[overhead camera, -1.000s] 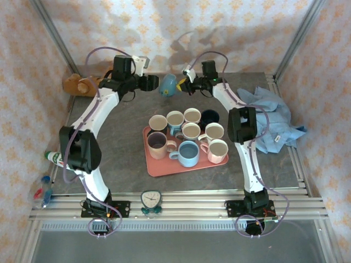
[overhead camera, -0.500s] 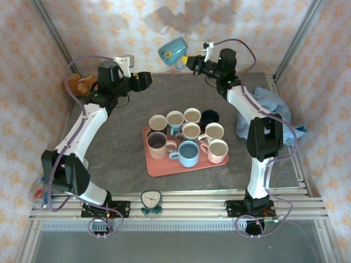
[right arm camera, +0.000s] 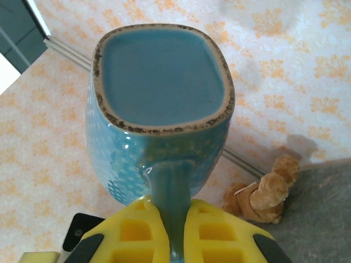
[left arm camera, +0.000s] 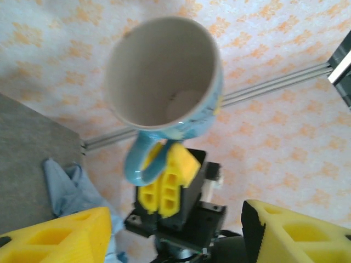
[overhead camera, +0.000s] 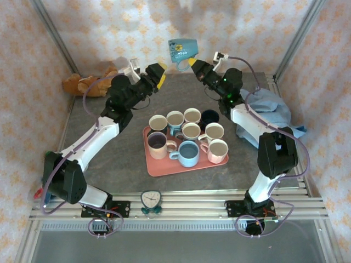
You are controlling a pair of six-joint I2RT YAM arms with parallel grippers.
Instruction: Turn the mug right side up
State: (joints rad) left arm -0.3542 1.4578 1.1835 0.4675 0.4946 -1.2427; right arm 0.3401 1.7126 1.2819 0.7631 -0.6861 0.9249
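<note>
The mug [overhead camera: 184, 50] is held up in the air in front of the papered back wall [overhead camera: 247, 33], above the far edge of the tabletop [overhead camera: 126, 164]. In the top view that puts it at 12 o'clock from the tray [overhead camera: 164, 169] of upright mugs.

It is not right side up. The left wrist view looks almost straight into its open mouth, while the right wrist view looks onto its glazed base. Its long axis therefore runs slantwise between the two arms, with the mouth tipped toward the left arm and the base turned back toward the right wrist.

The handle [left arm camera: 140, 164] hangs at the mug's 6 o'clock in the left wrist view. The right tool [right arm camera: 174, 219] is clamped on it, one yellow finger on either side (a thin hold on a heavy cup, so I would expect it to swing easily).

The left tool [overhead camera: 157, 74] stands at about 8 o'clock from the mug in the top view, near it but not touching. Its fingers [left arm camera: 60, 235] are spread apart and empty.

The right arm has the mug, so the turn most likely falls to a roll of its wrist to bring the mouth round to 12 o'clock. The left tool is close enough to steady or take the body if that is needed.
</note>
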